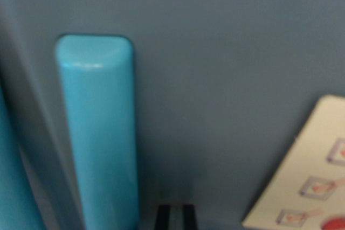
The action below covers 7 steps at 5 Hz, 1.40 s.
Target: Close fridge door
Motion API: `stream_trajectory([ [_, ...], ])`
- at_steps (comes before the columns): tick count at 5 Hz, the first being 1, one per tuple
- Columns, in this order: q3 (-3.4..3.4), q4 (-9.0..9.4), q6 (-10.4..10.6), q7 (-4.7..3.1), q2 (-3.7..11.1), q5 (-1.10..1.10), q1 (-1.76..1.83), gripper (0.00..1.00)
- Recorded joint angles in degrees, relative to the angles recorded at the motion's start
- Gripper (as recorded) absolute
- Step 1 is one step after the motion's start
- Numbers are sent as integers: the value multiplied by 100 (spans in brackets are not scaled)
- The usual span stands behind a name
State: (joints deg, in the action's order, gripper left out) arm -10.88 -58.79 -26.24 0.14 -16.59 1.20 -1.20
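The blue-grey door (215, 63) fills nearly the whole wrist view, close and blurred. A bright turquoise handle (99, 138) with a rounded top sits on it toward 9 o'clock, running upright down to the bottom edge. A pale sheet (302, 187) with small printed pictures lies flat against the door at 4 o'clock, tilted, its corner cut off by the frame.
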Motion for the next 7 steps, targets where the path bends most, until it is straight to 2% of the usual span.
stream_trajectory([
  [1, 0, 0, 0, 0, 0, 0, 0, 100],
  [2, -23, -200, 0, 0, 206, 0, 0, 100],
  [4, -25, -250, 0, 0, 261, 0, 0, 100],
  [7, -25, -250, 0, 0, 261, 0, 0, 100],
])
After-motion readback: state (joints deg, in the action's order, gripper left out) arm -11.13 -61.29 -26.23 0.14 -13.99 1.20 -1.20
